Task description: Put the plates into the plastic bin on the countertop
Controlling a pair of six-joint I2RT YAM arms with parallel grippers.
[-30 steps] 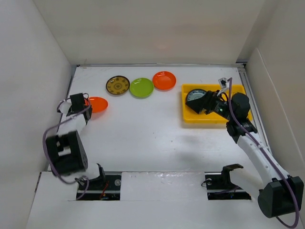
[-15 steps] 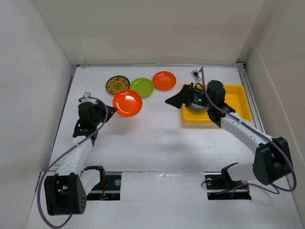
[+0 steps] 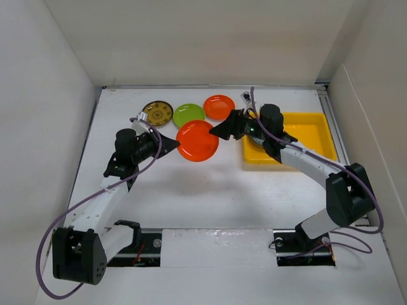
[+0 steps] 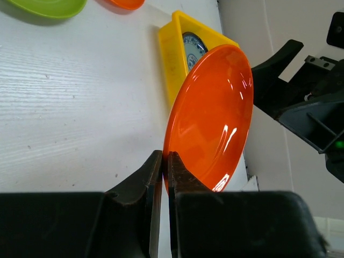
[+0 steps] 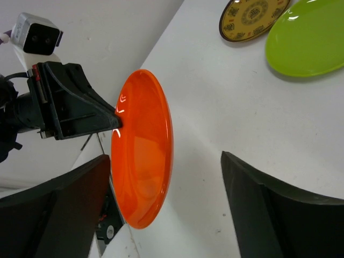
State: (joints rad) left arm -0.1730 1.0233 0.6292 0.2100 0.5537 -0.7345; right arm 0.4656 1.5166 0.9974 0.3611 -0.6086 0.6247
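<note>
The yellow bin (image 3: 315,135) at the surface's (image 3: 191,190) right edge holds one patterned plate (image 4: 192,47), maybe more. Left tool (image 4: 165,158) clamps an orange plate (image 3: 198,141); right tool (image 3: 221,129) is closing on its rim.

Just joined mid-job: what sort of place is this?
Probably a robot test cell: plain white walls box in the countertop, with left arm and right arm bolted at its near edge.

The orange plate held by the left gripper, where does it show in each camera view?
Top external: held orange plate, centre of the picture.
Left wrist: centre right, standing on edge.
Right wrist: left of centre, nearly edge-on.
Shared landmark: lime green plate, in all three.
</note>
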